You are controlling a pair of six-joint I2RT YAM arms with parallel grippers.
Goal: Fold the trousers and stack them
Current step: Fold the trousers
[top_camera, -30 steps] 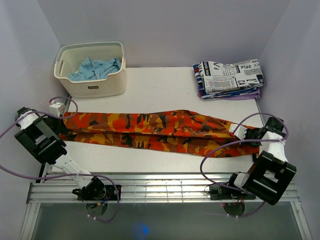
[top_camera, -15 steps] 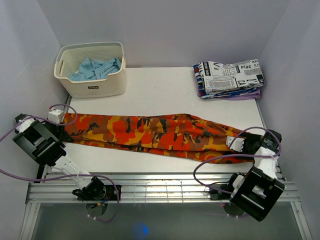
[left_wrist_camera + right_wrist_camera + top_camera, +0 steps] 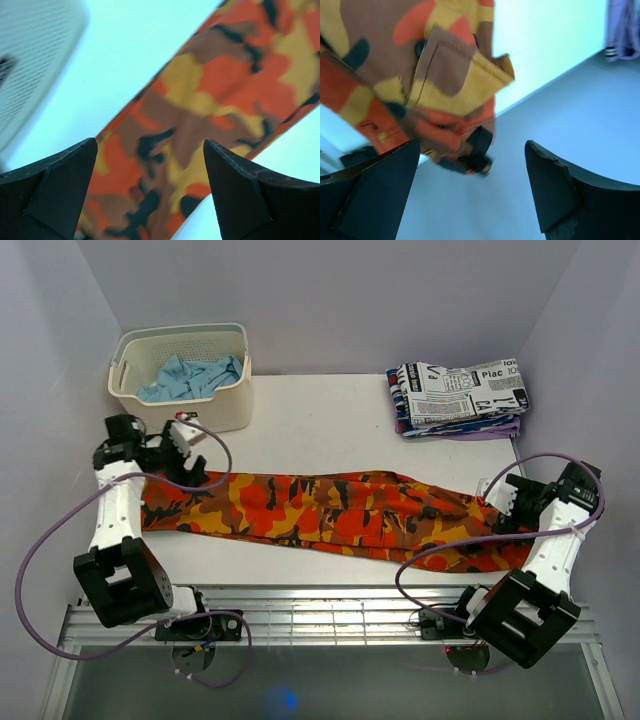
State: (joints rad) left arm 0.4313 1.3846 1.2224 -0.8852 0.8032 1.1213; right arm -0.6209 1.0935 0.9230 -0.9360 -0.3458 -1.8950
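White tabletop [image 3: 330, 420] carries the camouflage trousers [image 3: 330, 515] stretched left to right along its near half, apparently halved lengthwise; cross-folds and the move to the folded stack [image 3: 460, 395] at far right are not yet done. Left gripper [image 3: 150, 144] and right gripper [image 3: 472, 144] gape over either end, holding nothing.

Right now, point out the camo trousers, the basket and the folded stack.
camo trousers [image 3: 330, 515], top external view, mid-fabric
basket [image 3: 220, 405], top external view, front wall
folded stack [image 3: 460, 390], top external view, top piece
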